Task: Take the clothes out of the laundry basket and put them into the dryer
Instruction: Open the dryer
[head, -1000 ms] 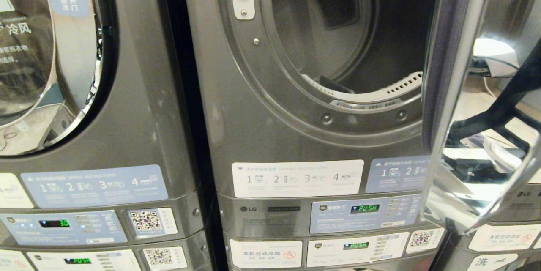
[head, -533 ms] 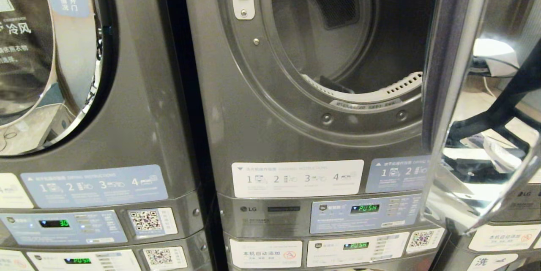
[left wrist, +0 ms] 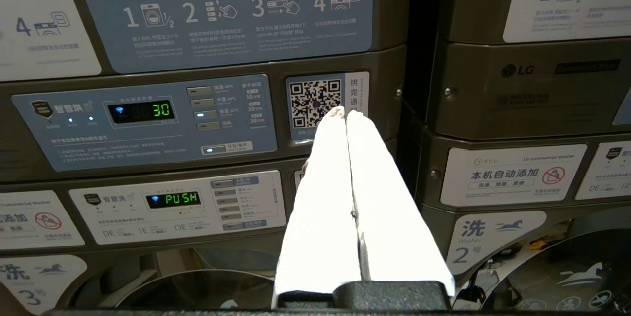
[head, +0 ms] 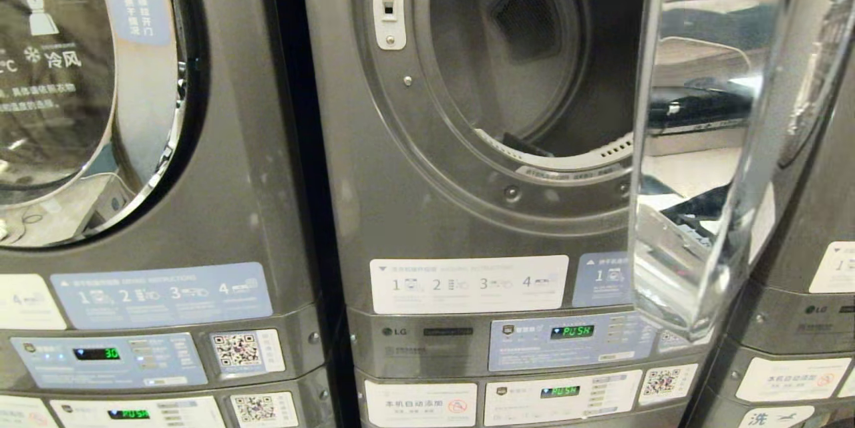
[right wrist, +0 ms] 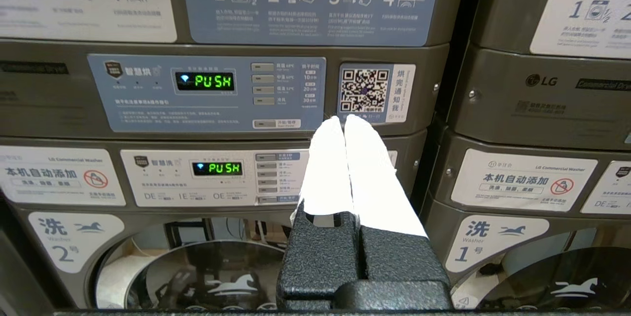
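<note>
The dryer (head: 414,167) stands straight ahead in the head view, dark grey, with its drum (head: 534,67) showing no clothes. Its chrome-rimmed glass door (head: 701,147) is swung out to the right. Its panel (right wrist: 204,81) reads PUSH. The laundry basket and the clothes are out of view. Neither arm shows in the head view. My left gripper (left wrist: 343,110) is shut and empty, pointing at the QR label of the left-hand stack. My right gripper (right wrist: 343,118) is shut and empty too, level with the QR label beside the dryer's panel.
A like dryer (head: 87,94) at the left has its door closed and its display (head: 97,353) reads 30. A third stack (head: 801,294) stands at the right, behind the open door. Washers with round glass doors (right wrist: 217,276) sit below the dryers.
The whole head view has shifted: the machines sit lower in the picture and more of the right-hand stack shows. The open door now covers more of the dryer's blue label.
</note>
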Robot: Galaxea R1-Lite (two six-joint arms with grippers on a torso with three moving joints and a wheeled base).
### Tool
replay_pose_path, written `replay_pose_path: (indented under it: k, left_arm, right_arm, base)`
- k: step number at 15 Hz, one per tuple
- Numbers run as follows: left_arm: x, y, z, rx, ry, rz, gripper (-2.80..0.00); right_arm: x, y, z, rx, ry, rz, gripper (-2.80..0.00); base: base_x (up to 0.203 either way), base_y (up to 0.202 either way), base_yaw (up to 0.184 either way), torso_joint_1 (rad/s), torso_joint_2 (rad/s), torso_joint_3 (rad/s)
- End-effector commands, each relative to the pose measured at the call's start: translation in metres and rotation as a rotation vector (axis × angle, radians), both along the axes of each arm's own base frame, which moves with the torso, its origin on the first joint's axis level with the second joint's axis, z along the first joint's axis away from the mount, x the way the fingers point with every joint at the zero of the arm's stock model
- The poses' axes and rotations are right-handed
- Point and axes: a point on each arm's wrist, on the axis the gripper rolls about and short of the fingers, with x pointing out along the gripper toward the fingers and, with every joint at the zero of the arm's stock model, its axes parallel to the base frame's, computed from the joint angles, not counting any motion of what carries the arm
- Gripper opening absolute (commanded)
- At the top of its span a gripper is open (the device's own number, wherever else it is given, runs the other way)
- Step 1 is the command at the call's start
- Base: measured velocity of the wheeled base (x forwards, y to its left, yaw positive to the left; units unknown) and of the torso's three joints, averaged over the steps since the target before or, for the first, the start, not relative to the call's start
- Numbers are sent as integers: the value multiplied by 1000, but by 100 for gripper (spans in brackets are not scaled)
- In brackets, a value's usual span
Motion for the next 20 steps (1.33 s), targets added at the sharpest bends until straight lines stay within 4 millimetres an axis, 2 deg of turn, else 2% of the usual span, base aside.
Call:
replay_pose_path:
  k: [1,11,20]
  left_arm:
    - [0,0,0,-1,1,0,-280]
    - [0,0,0,-1,1,7,-280]
    - [0,0,0,10,2,3,-280]
  right_arm:
    - [0,0,0,13,-1,-1,-280]
    - [0,0,0,37,-2,-8,-280]
    - [0,0,0,37,-2,-8,-280]
  base:
    - [0,0,0,7,7,193]
    - [0,0,0,4,0,196]
    - [0,0,0,0,0,13]
